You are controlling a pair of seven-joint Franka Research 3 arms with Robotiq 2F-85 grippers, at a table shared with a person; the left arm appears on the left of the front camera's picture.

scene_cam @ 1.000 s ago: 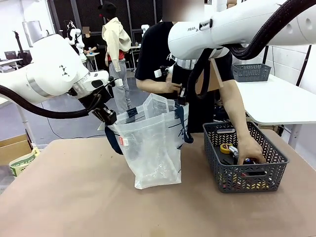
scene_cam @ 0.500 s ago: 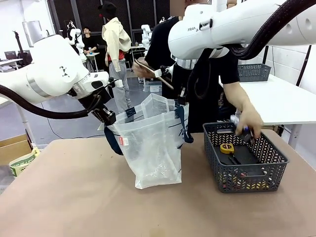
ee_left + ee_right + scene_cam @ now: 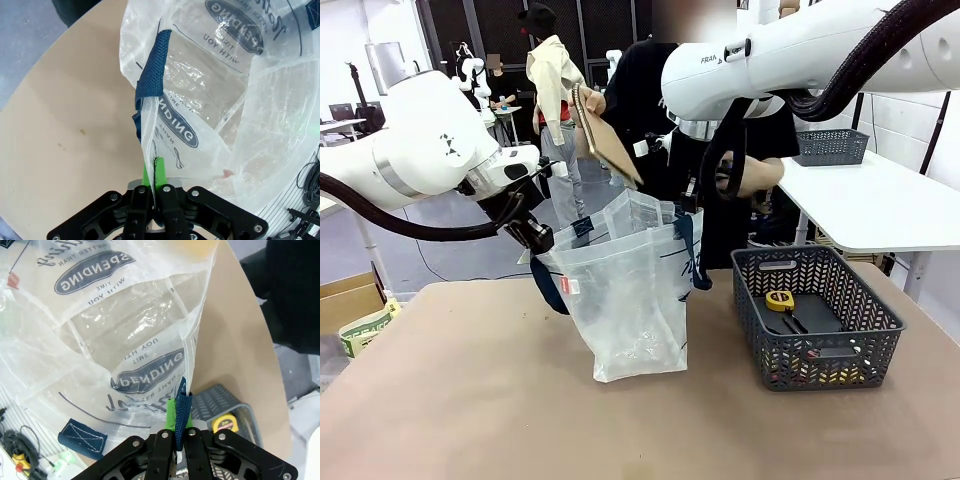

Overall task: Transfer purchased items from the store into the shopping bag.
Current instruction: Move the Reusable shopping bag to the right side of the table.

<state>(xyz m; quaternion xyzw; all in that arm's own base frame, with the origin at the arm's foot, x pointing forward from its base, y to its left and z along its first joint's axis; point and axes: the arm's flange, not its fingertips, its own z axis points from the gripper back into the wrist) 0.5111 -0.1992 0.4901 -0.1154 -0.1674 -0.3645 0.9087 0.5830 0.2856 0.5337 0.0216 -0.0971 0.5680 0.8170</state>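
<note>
The shopping bag (image 3: 632, 300), clear plastic with navy straps, stands open on the tan table between my arms. My left gripper (image 3: 536, 236) is shut on its left rim by a navy strap (image 3: 152, 75); the green pads (image 3: 152, 172) pinch the plastic. My right gripper (image 3: 688, 200) is shut on the right rim and strap (image 3: 182, 412). Right of the bag stands the store, a dark grey basket (image 3: 815, 352), holding a yellow tape measure (image 3: 780, 299) and small dark items. Above the bag's mouth, a person's hand holds a flat tan item (image 3: 607, 143), tilted.
The person stands behind the bag; their other hand (image 3: 752, 178) is partly behind my right arm. A white table with a second grey basket (image 3: 829, 146) is at the back right. A cardboard box (image 3: 348, 300) sits on the floor to the left.
The person's hand came up out of the basket with a small item and drew back behind my right arm. Their other hand raised the tan item above the bag. Both grippers held still.
</note>
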